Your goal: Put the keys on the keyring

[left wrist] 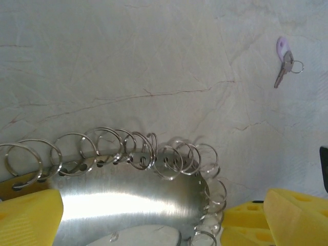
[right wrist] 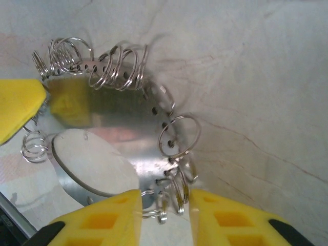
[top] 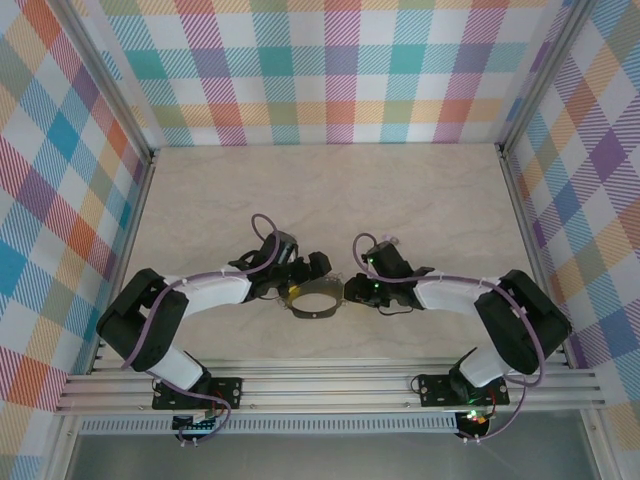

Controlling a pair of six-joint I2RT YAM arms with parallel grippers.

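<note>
Two arms, the left arm (top: 215,292) and the right arm (top: 450,292); two grippers, one left gripper (left wrist: 161,220) and one right gripper (right wrist: 165,205); two yellow finger pads (right wrist: 102,220) on each; one keyring (left wrist: 128,200), a single brushed metal band; roughly fourteen split rings (left wrist: 72,154) along the stretch of rim seen from the left wrist, though they overlap and some are cut off; one key (left wrist: 280,77), with one small ring (left wrist: 296,66) and one lilac tag (left wrist: 281,47); one table (left wrist: 154,51)

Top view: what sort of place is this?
Probably a robot test booth, not a home: checked panels on metal framing, a pale tabletop, left arm and right arm bolted to its near rail, flanking a keyring.
</note>
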